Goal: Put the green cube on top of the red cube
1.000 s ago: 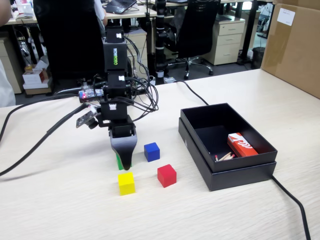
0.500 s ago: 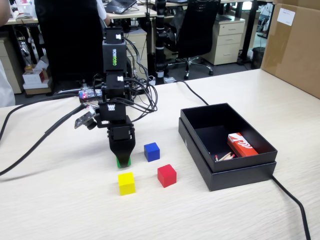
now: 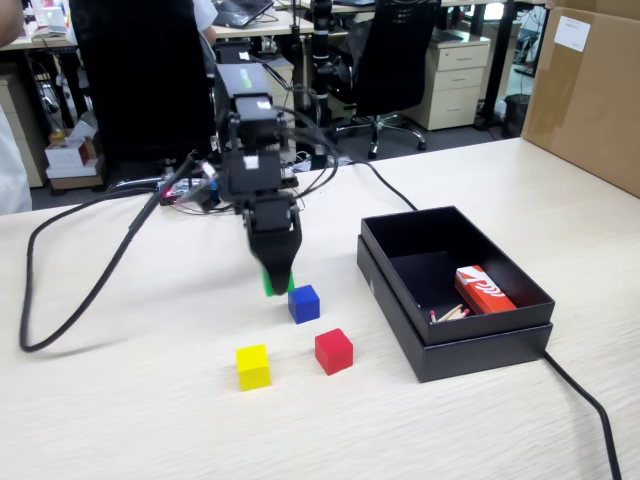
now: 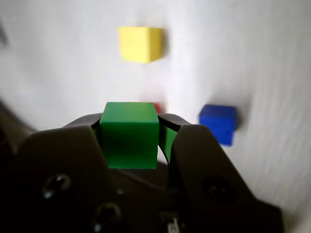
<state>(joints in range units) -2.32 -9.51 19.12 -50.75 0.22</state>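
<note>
Office workspace, lit evenly from overhead: a pale wood-grain table fills the foreground, w/ a black cable trailing off its right front edge. At right, a large cardboard box w/ a white label stands on the table's far corner. Behind, black office chairs on castors sit at a row of desks; a beige drawer pedestal stands under one desk, a dark bin next to it. A laptop lies open on a desk at top centre. Grey floor btwn desks. At left, small boxes stacked on a low shelf.
</note>
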